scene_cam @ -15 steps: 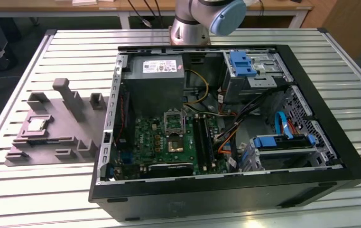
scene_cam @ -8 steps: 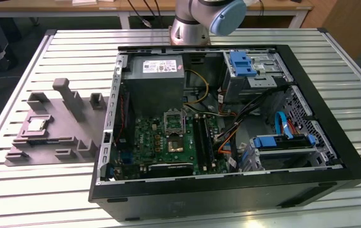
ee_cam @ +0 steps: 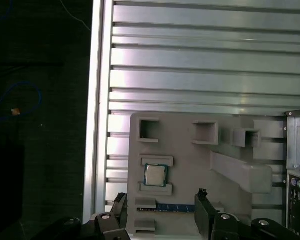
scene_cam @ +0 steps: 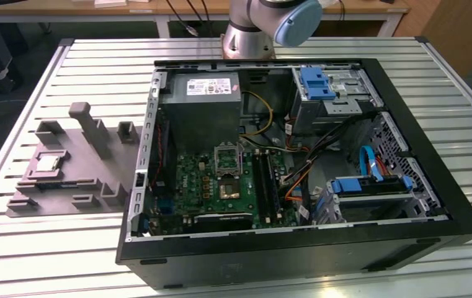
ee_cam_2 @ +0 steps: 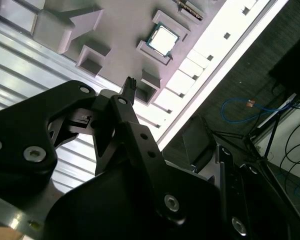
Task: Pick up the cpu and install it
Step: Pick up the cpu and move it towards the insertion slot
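Exterior view high over case point(scene_cam: 302, 256); both wrist views over grey tray point(ee_cam: 190, 167) point(ee_cam_2: 121, 40).

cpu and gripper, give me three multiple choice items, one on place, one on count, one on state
1. Where does the small flat square silvery cpu lie? A in a cardboard box; B in a recess of the grey plastic tray; C on a wooden shelf.
2. How many such square chips does the tray hold? A one; B three; C five.
3. How is the black gripper? A open, holding nothing; B shut on a cable; C shut on a screw.
Answers: B, both wrist views show it seated in the tray; A, a single square chip lies there; A, its fingers stand wide apart, gripping nothing.
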`<action>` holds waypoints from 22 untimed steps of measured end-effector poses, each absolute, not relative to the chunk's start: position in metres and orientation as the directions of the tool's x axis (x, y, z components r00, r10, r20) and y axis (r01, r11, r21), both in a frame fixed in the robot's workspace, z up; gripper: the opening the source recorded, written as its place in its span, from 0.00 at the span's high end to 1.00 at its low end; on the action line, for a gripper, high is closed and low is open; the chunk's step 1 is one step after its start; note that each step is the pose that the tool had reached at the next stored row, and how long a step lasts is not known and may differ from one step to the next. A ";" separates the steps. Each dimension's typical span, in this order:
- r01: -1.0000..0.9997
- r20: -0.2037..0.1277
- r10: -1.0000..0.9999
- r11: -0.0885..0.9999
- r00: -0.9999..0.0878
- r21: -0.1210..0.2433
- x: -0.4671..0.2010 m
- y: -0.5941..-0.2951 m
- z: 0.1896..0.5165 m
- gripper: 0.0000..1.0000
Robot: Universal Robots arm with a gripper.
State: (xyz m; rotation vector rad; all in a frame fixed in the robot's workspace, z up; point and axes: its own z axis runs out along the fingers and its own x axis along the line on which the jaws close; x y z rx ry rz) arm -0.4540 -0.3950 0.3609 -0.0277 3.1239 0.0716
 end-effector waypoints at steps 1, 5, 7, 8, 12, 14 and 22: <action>-0.018 -0.017 -0.017 0.999 -1.000 0.046 -0.454 -0.395 0.361 0.35; -0.018 -0.017 -0.017 0.999 -1.000 0.046 -0.454 -0.395 0.360 0.35; -0.018 -0.017 -0.017 0.999 -1.000 0.046 -0.454 -0.395 0.358 0.35; -0.018 -0.017 -0.017 0.999 -1.000 0.046 -0.454 -0.395 0.358 0.35; -0.018 -0.017 -0.017 0.999 -1.000 0.046 -0.454 -0.395 0.357 0.35; -0.018 -0.017 -0.017 0.999 -1.000 0.046 -0.454 -0.395 0.357 0.35; -0.018 -0.017 -0.017 0.999 -1.000 0.046 -0.454 -0.395 0.350 0.35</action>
